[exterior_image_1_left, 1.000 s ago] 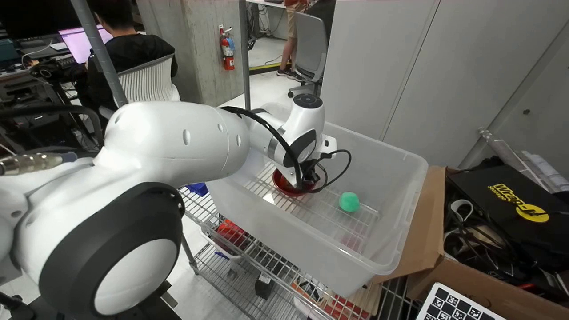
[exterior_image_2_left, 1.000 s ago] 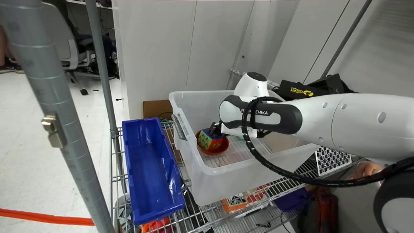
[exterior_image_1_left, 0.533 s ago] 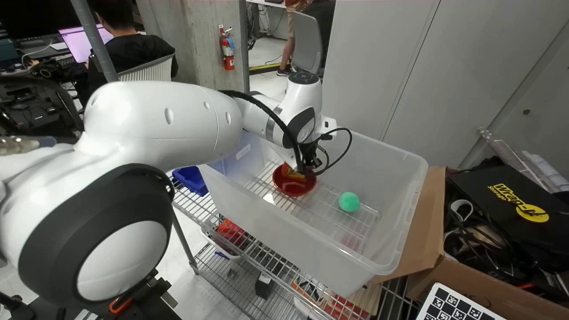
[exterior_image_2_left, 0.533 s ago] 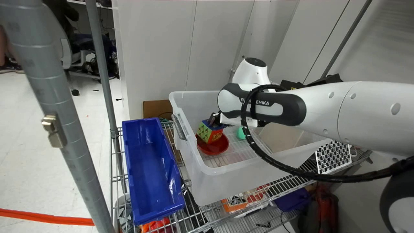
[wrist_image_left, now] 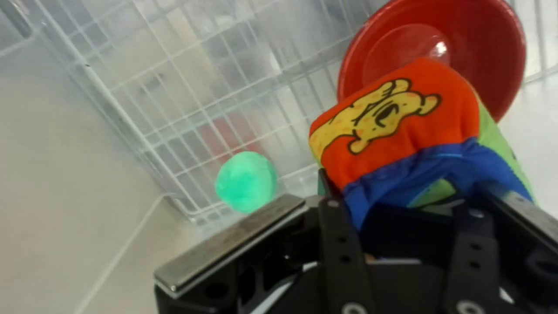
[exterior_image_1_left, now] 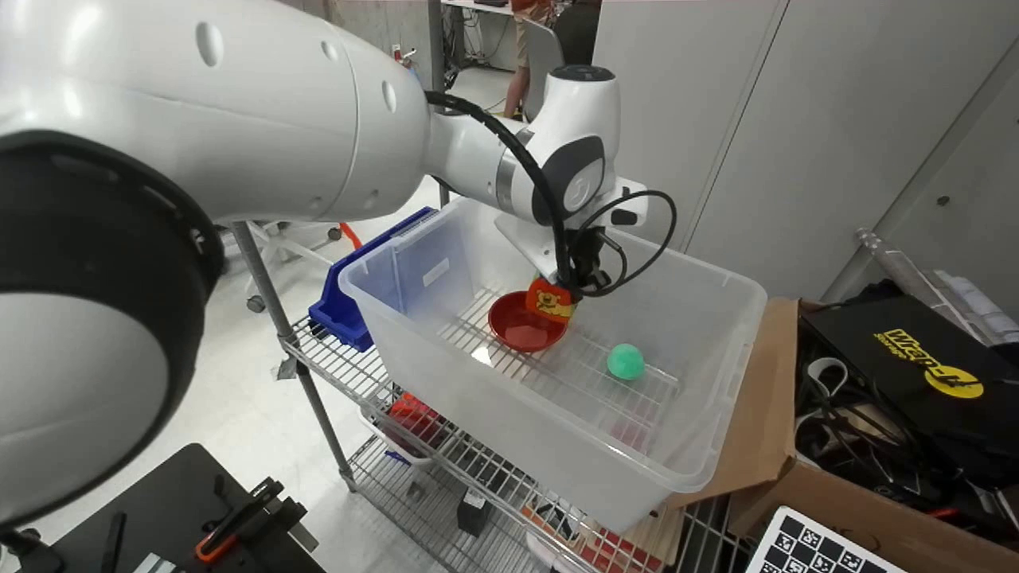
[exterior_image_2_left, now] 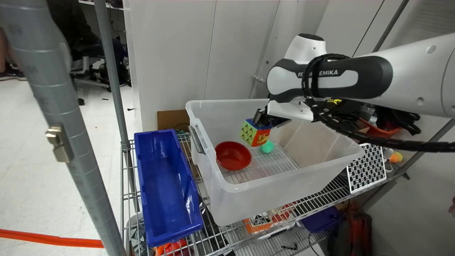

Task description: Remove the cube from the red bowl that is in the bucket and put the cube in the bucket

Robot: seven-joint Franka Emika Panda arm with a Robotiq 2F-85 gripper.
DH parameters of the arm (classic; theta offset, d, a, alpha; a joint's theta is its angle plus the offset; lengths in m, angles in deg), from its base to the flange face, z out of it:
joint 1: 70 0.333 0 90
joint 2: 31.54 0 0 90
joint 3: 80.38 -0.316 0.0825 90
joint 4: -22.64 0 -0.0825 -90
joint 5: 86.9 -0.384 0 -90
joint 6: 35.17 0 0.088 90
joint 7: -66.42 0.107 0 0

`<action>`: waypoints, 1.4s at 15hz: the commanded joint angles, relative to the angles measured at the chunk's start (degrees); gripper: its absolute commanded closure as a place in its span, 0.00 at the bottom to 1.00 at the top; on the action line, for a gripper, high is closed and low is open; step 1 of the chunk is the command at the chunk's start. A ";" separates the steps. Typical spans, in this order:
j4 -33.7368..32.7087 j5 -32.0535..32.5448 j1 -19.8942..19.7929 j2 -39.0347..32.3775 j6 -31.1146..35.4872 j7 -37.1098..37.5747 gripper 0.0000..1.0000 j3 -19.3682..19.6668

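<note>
My gripper [exterior_image_2_left: 263, 120] is shut on the multicoloured cube [exterior_image_2_left: 255, 134], which shows blue, orange, green and yellow patches. In the wrist view the cube [wrist_image_left: 392, 117] sits between the fingers [wrist_image_left: 412, 192], its yellow bear figure facing the camera. The cube hangs in the air inside the translucent white bucket [exterior_image_2_left: 277, 199], above its floor and to one side of the red bowl. The red bowl [exterior_image_2_left: 233, 156] stands on the bucket floor with nothing seen in it; it also shows in the wrist view [wrist_image_left: 492, 56]. In an exterior view the cube [exterior_image_1_left: 550, 302] partly overlaps the bowl [exterior_image_1_left: 517, 326].
A green ball [exterior_image_1_left: 626, 361] lies on the bucket floor, beside the bowl. A blue bin [exterior_image_2_left: 165, 188] stands next to the bucket on the wire shelf. A cardboard box [exterior_image_1_left: 868, 501] with cables and a checkered board [exterior_image_2_left: 366, 170] stand beyond the bucket's opposite end.
The cube was in the red bowl, with my gripper on it. It has risen out of the bowl in my gripper and moved sideways toward the green ball. The bowl stays in place.
</note>
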State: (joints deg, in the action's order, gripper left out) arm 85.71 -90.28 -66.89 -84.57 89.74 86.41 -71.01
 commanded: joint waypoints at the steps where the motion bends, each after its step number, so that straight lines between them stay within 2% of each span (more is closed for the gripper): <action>1: 10.88 1.27 -1.84 4.78 2.75 4.56 1.00 1.64; 6: 15.13 0.02 -5.77 0.77 6.00 5.83 1.00 2.34; 11: 12.39 -0.10 -7.50 -3.78 6.01 4.61 1.00 1.90; 12: 12.11 -0.06 -7.32 -3.82 5.28 4.85 0.75 1.94; 14: 12.04 0.28 -6.73 -3.24 4.86 5.00 0.67 2.03; 18: 13.96 1.29 -4.79 -0.58 3.57 5.48 0.38 2.53; 21: 17.31 5.78 -0.53 2.90 1.59 8.98 0.16 6.04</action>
State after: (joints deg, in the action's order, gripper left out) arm 99.16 -88.85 -71.24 -85.99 93.73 92.09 -67.94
